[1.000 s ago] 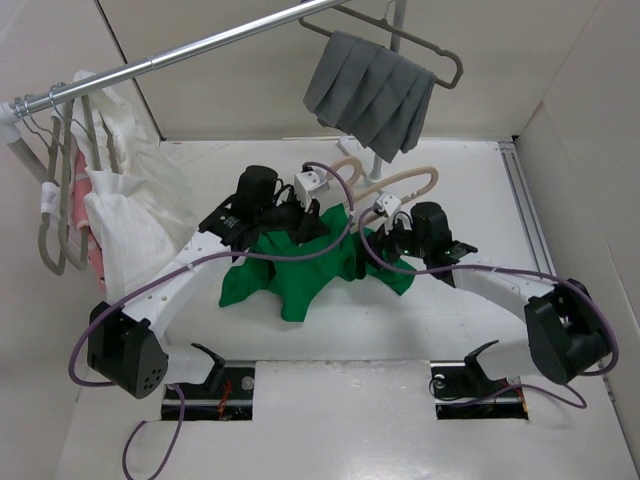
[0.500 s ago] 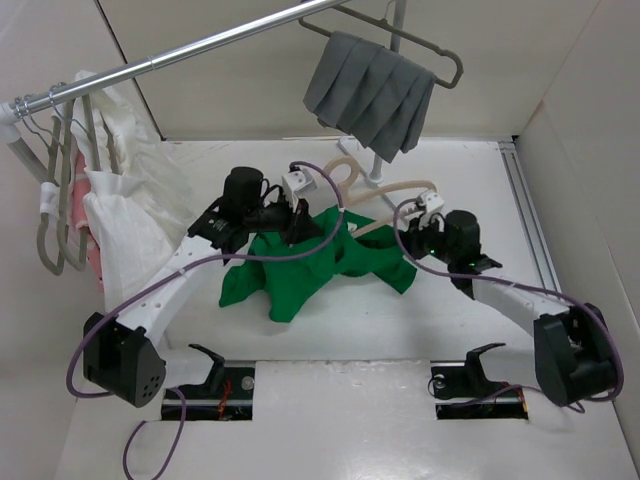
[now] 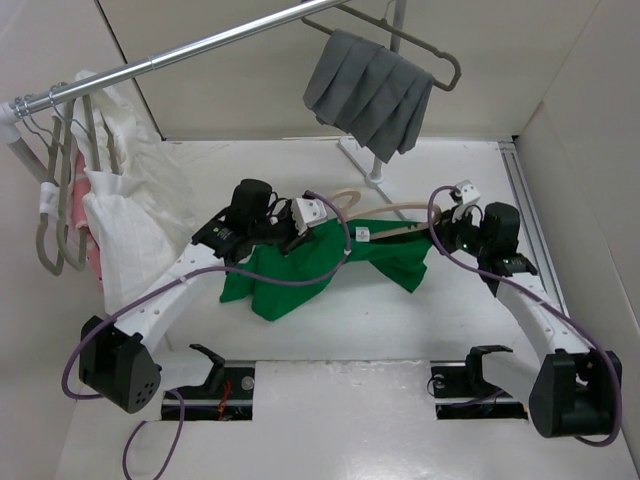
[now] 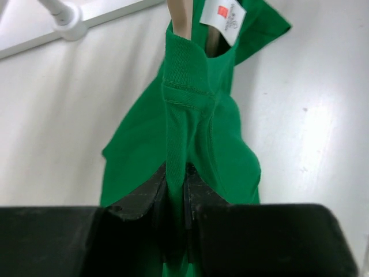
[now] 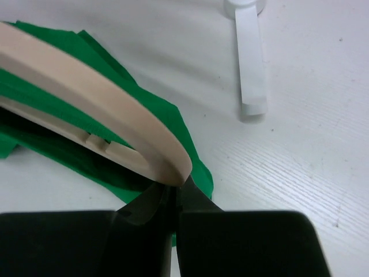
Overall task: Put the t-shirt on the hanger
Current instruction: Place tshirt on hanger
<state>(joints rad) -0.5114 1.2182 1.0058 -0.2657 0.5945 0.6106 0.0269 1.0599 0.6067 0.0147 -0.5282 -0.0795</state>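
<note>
The t-shirt point(image 3: 300, 272) lies crumpled mid-table, bright green plain knit. From overhead I see a cream curve of the hanger point(image 3: 405, 208), showing past the cloth on its far side, and a straight arm reaching to the right gripper.

My left wrist view adds what the top camera hides. The left gripper point(image 4: 174, 187) is clamped on a raised fold of fabric below the ribbed collar. A white label point(image 4: 223, 14) sits at that collar, and one arm of the hanger comes out of it.

The right wrist view shows the hanger as a smooth, broad plastic arc with a notch. Its end meets the right gripper point(image 5: 171, 199), whose jaws are closed. Whether they nip plastic or cloth I can't tell from here. Beyond, a white stand foot point(image 5: 251, 57) rests on the white table point(image 5: 311, 144).
</note>
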